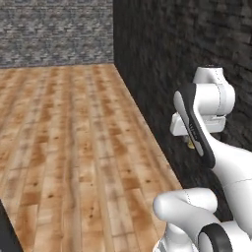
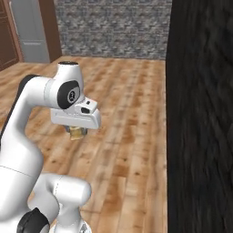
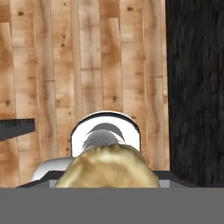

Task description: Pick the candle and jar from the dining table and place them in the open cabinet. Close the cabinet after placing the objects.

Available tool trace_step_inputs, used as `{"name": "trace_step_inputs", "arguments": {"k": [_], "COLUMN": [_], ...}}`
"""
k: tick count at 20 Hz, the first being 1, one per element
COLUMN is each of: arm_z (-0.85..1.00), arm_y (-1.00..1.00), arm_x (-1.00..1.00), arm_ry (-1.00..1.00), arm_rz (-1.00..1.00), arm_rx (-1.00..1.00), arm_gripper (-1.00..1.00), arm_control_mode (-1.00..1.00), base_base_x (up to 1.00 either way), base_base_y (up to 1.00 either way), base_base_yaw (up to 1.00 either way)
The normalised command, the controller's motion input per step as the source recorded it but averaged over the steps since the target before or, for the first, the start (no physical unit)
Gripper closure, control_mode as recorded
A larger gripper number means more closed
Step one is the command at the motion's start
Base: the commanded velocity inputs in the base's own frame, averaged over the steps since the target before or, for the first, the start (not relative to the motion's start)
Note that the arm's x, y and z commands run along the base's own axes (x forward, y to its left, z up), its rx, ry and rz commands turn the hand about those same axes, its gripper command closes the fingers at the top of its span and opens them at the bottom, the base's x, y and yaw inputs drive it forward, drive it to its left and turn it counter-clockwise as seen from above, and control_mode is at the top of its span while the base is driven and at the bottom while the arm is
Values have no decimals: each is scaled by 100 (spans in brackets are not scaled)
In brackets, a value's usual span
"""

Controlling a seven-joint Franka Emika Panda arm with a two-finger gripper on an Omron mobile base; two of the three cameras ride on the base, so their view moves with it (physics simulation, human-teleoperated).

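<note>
The candle (image 2: pixel 76 132), a small yellow-gold lump, hangs just under the white hand, well above the wooden floor. My gripper (image 2: pixel 76 134) is shut on it. From the other side the candle (image 1: pixel 190 144) peeks out beneath the hand, close to the dark wall. In the hand view the candle (image 3: pixel 108 168) bulges at the bottom and sits between the fingertips. The jar and the dining table are out of view. I cannot tell whether the brown woodwork at the far back left is the cabinet.
A tall dark brick wall (image 2: pixel 200 113) rises close on the right of the arm, also seen as the dark wall (image 1: pixel 167 74). Wooden floor (image 1: pixel 74 147) stretches left and ahead to a grey stone wall (image 1: pixel 54 29). A dark edge (image 1: pixel 7 231) stands low at the left.
</note>
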Motion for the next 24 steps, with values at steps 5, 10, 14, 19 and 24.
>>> {"name": "trace_step_inputs", "arguments": {"k": [5,10,14,19,24], "arm_z": [0,0,0,0,0], "arm_y": [0,0,0,0,0], "arm_x": [0,0,0,0,0], "arm_ry": [0,0,0,0,0], "arm_rz": [0,0,0,0,0], "arm_rx": [0,0,0,0,0], "arm_gripper": [100,100,100,100,100], "arm_control_mode": [100,100,100,100,100], "base_base_x": [100,100,100,100,100], "base_base_y": [0,0,0,0,0], "base_base_yaw": [3,4,6,10,15]}}
